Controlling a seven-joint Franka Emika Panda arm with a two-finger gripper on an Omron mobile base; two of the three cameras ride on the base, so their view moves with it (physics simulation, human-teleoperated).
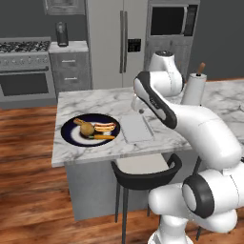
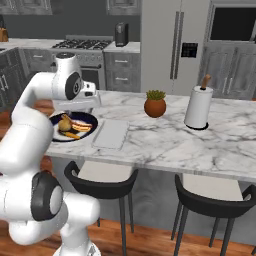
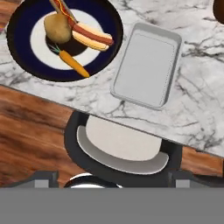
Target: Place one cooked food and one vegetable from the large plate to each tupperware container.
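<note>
The large plate (image 3: 19, 57), dark navy with a pale ring, lies on the marble counter at the upper left of the hand view. On it are a potato (image 3: 57, 28), a hot dog (image 3: 92, 36) and a carrot (image 3: 72, 64), with a further item partly cut off at the top edge. One tupperware container (image 3: 146, 70), a shallow pale-grey tray, sits empty just right of the plate (image 1: 71, 131). My gripper (image 3: 114, 176) hangs open high above the counter's front edge, fingertips (image 3: 43, 176) wide apart with nothing between them.
A black stool with a pale seat (image 3: 118, 146) stands under the counter edge below my hand. Farther right on the counter are a potted plant (image 2: 155, 104) and a paper towel roll (image 2: 199, 107). A second stool (image 2: 212, 192) stands to the right.
</note>
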